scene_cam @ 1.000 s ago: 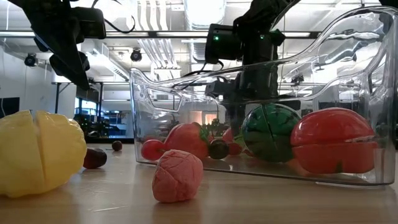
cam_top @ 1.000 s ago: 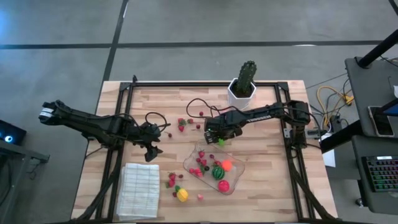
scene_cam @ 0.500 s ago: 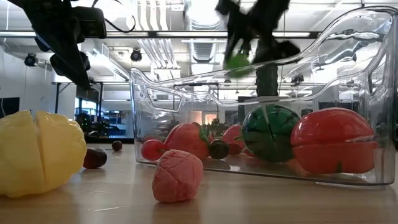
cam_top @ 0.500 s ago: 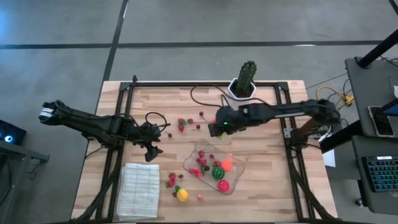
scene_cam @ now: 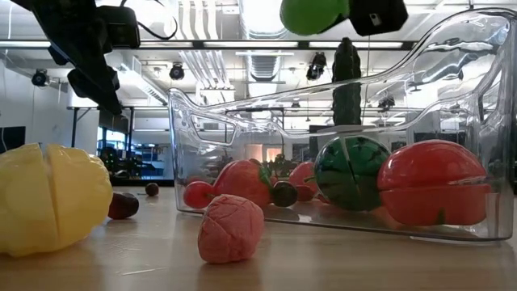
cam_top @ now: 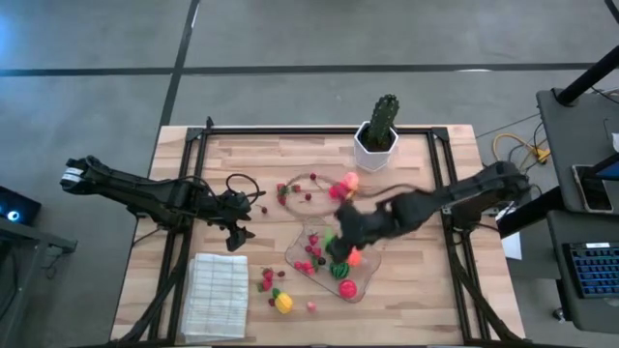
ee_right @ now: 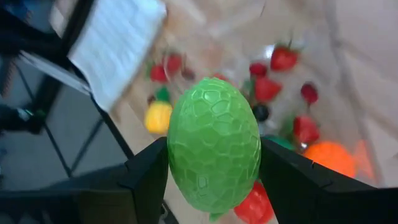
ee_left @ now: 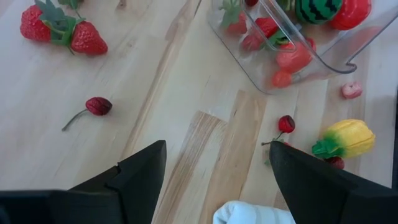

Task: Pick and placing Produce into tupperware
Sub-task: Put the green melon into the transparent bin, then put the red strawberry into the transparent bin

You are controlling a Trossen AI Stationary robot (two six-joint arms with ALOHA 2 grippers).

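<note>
My right gripper (cam_top: 336, 242) is shut on a green bumpy fruit (ee_right: 214, 146), up in the air over the clear tupperware (cam_top: 295, 253). The fruit also shows at the top of the low view (scene_cam: 315, 14). The tupperware holds a striped melon ball (cam_top: 338, 269), a red fruit (cam_top: 348, 288), an orange piece (cam_top: 354, 256) and strawberries. My left gripper (cam_top: 237, 232) is open and empty, up over the table left of the tupperware. Loose strawberries (cam_top: 282, 190), cherries (cam_top: 309, 196) and a yellow fruit (cam_top: 282, 303) lie on the table. My right gripper pinches the green fruit by its two opposite sides (ee_right: 174, 155) between its two fingers (ee_right: 146, 177). The fruit is lifted clear, well above the tupperware's rim.
A white ribbed cloth (cam_top: 215, 295) lies at the near left. A cactus in a white pot (cam_top: 379, 130) stands at the far edge. An orange and a red piece (cam_top: 345, 184) lie behind the tupperware. A pink piece (cam_top: 311, 306) and red berries (cam_top: 266, 280) lie near the yellow fruit.
My right gripper has risen from the table's middle with the green fruit and swung toward the near edge, until it stands over the tupperware. The fruit is lifted clear and carried along.
</note>
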